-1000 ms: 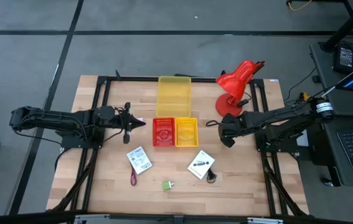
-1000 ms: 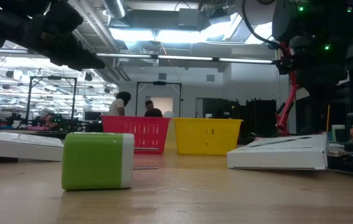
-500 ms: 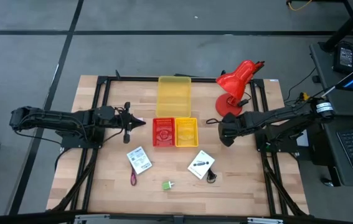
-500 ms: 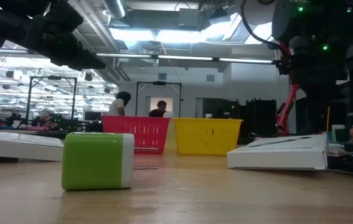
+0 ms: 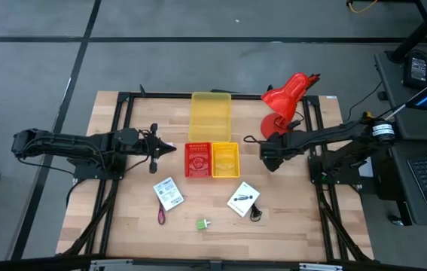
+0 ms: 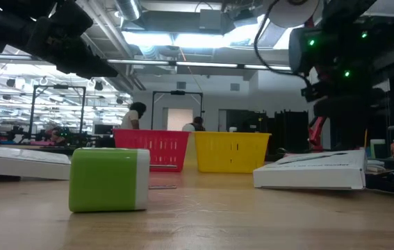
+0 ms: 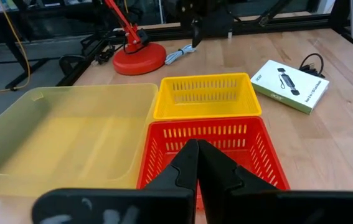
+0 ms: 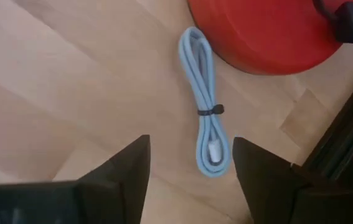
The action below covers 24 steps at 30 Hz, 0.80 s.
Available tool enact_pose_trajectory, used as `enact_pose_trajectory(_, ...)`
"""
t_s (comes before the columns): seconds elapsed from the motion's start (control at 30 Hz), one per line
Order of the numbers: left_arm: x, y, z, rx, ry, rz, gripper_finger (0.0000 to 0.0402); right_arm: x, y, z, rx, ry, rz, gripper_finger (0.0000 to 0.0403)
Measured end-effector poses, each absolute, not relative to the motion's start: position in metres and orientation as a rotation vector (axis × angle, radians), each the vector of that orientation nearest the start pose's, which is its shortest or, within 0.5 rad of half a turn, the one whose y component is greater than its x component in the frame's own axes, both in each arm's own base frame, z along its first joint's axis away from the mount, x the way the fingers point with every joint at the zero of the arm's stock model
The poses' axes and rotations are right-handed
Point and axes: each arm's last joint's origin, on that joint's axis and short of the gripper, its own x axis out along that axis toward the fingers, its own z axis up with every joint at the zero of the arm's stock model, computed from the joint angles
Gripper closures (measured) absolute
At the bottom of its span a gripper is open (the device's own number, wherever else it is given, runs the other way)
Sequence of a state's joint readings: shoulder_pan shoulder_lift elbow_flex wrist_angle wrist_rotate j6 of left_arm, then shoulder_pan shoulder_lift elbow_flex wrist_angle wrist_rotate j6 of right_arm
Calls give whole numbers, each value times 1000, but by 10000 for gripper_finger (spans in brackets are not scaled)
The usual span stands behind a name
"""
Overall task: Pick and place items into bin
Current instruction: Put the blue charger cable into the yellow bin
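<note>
Right gripper with dark fingers spread apart above a wooden tabletop, coiled pale blue cable bound by a dark tie, lying just beside a red lamp base

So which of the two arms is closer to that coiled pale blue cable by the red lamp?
The right. Its gripper hovers directly over the pale blue cable, jaws open on either side of it, beside the lamp's base. The left gripper sits shut to the left of the red basket.
</note>
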<state>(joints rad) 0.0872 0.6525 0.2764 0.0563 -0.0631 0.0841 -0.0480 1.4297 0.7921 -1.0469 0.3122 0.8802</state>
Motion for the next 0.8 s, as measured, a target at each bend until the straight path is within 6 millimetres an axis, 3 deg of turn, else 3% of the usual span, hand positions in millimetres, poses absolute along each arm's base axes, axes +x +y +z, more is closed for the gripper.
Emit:
enact_pose_trajectory(0.5, 151, 15, 199, 79, 326, 135, 398, 215, -43, 150, 449, 1497, -941, 198)
enact_pose_trajectory(0.8, 151, 15, 199, 79, 326, 136, 398, 209, -56, 143, 502, 1518, -934, 199)
